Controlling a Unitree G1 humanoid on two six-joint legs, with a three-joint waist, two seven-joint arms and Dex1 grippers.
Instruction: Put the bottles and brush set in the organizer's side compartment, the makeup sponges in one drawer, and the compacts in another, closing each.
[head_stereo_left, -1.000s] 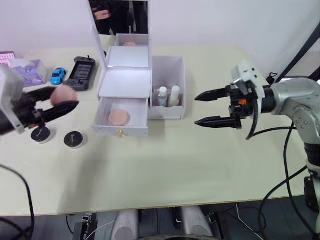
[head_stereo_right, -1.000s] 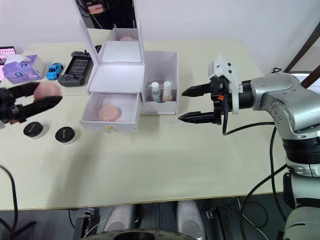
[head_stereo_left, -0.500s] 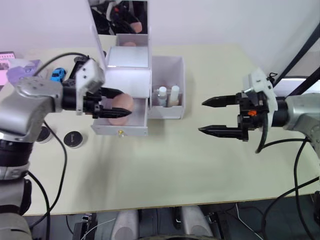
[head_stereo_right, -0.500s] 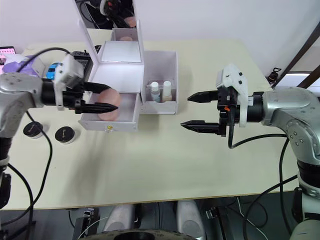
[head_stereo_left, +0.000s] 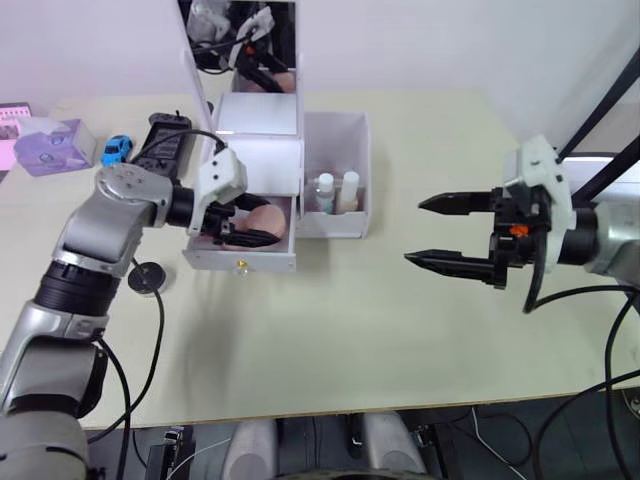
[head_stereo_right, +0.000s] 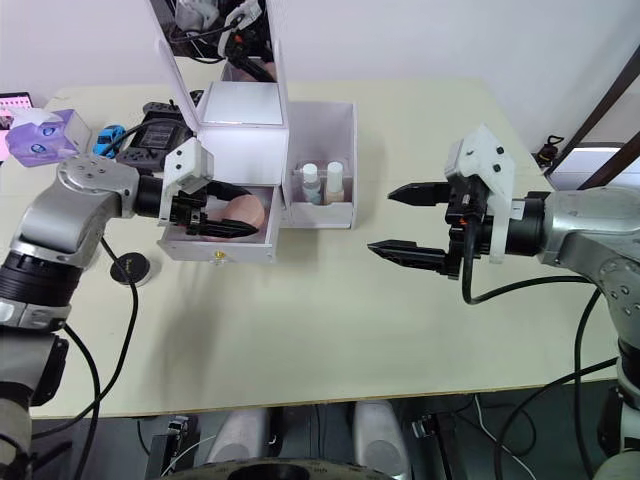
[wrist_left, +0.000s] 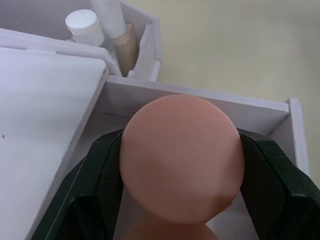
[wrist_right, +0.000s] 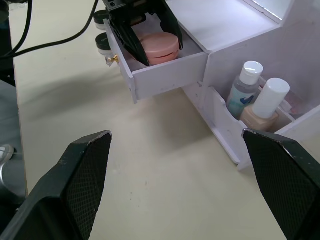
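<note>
Pink sponge held inside the open lower drawer

We see the left gripper (head_stereo_left: 248, 222) closed on a flat round pink makeup sponge (wrist_left: 180, 157), smooth and matte, inside the pulled-out lower drawer (head_stereo_left: 240, 262) of the white plastic organizer (head_stereo_left: 255, 160), just above a second pink sponge (wrist_right: 159, 45) lying in that drawer. Two small white-capped clear bottles (head_stereo_left: 336, 192) stand upright in the tall white side compartment (head_stereo_left: 355, 130). The right gripper (head_stereo_left: 448, 233) hangs wide open and empty over the pale yellow-cream table (head_stereo_left: 330, 340), well apart from the organizer. One round black compact (head_stereo_left: 146, 278) lies on the table beside the left arm. A purple tissue box (head_stereo_left: 47, 146), a small blue toy car (head_stereo_left: 116, 150) and a white wall lie behind.
</note>
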